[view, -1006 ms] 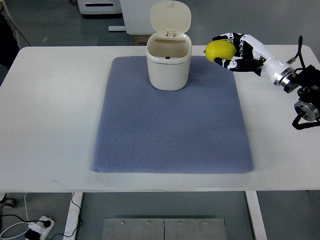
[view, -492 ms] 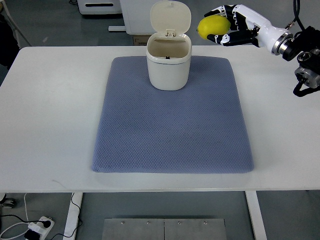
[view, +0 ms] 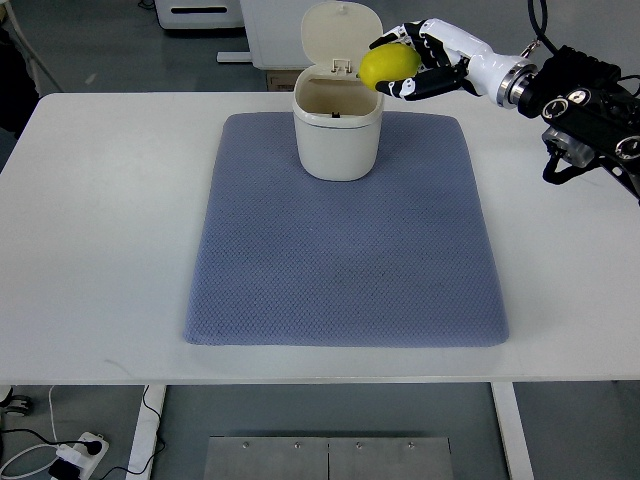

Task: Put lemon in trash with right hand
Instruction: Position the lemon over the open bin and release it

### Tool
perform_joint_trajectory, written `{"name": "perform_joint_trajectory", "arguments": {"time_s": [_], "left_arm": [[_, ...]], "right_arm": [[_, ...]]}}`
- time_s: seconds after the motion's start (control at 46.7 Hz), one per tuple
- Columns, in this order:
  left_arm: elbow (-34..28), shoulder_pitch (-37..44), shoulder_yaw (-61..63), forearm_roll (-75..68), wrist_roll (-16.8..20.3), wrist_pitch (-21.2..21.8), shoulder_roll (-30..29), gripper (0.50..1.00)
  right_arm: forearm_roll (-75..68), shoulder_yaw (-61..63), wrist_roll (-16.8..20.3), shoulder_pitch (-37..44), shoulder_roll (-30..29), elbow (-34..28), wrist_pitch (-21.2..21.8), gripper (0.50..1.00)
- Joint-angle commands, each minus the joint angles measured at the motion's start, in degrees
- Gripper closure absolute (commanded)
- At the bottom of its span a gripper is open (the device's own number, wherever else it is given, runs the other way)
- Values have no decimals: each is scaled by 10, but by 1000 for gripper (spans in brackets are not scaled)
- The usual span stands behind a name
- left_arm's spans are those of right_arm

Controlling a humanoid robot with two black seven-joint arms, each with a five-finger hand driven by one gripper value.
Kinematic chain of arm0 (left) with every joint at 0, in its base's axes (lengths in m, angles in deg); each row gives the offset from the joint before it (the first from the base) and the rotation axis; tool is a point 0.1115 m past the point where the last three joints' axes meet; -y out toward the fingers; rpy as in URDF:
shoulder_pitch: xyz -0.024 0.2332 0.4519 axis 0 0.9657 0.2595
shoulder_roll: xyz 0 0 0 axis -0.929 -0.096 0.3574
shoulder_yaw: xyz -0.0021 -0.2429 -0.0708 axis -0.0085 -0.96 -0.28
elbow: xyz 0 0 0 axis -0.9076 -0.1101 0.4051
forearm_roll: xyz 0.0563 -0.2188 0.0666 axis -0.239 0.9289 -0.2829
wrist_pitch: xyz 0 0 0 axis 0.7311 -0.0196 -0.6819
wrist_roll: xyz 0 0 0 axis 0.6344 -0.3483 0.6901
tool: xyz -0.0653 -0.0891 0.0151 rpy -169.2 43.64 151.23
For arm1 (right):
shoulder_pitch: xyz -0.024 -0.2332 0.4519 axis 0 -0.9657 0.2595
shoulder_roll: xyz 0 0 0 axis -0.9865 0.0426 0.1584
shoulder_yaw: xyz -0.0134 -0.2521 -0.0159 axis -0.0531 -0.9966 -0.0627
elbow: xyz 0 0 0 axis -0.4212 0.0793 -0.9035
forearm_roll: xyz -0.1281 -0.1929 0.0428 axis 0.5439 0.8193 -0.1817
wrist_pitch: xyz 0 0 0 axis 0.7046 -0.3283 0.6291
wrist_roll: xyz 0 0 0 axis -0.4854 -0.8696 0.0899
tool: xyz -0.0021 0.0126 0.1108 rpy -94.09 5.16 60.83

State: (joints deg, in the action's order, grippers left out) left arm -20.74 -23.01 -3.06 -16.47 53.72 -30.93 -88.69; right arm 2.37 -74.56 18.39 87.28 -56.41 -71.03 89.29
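A white table [view: 100, 250] fills most of the frame, seen steeply from above, with a blue-grey textured mat [view: 345, 260] laid across its middle. Near the top edge of the mat stands a small cream trash bin [view: 337, 140], its hinged lid [view: 341, 35] flipped up and back so the mouth is open.

In the upper right of the frame, the right hand [view: 425, 62] reaches in from the right edge on a white and black arm. Its fingers [view: 415, 88] are wrapped around a yellow lemon [view: 389, 66], gripping it from above and below. The lemon is held in the air at the upper right of the bin, overlapping the bin's right rim in the picture but not yet centred over the opening. The left hand is not visible.

The step in hand looks like carrying the lemon over the bin before letting go. To do it well, the hand should travel a little further toward the left of the frame until the lemon sits squarely over the dark opening, clear of the raised lid. Only then should the fingers open, so the fruit drops inside rather than striking the rim and rolling onto the mat.
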Motion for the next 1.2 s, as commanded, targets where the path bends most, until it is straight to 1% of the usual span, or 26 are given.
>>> {"name": "perform_joint_trajectory", "arguments": {"time_s": [0.0, 0.128, 0.492, 0.749, 0.942, 0.963, 1.049, 1.177], "left_arm": [[0, 1, 0, 0, 0, 0, 0, 500], [0, 1, 0, 0, 0, 0, 0, 500], [0, 1, 0, 0, 0, 0, 0, 500], [0, 1, 0, 0, 0, 0, 0, 500], [0, 1, 0, 0, 0, 0, 0, 500], [0, 1, 0, 0, 0, 0, 0, 500], [0, 0, 0, 0, 0, 0, 0, 500], [0, 1, 0, 0, 0, 0, 0, 500]], "right_arm": [[0, -11, 12, 8, -16, 18, -2, 1000], [0, -13, 28, 17, -36, 40, -2, 1000], [1, -25, 68, 21, -86, 69, -13, 1000], [1, -37, 68, 19, -116, 103, -24, 1000], [0, -37, 69, 18, -120, 105, -34, 1000], [0, -37, 69, 17, -120, 105, -34, 988], [-1, -37, 69, 17, -120, 105, -34, 904], [-2, -36, 69, 14, -120, 105, -34, 842]]}}
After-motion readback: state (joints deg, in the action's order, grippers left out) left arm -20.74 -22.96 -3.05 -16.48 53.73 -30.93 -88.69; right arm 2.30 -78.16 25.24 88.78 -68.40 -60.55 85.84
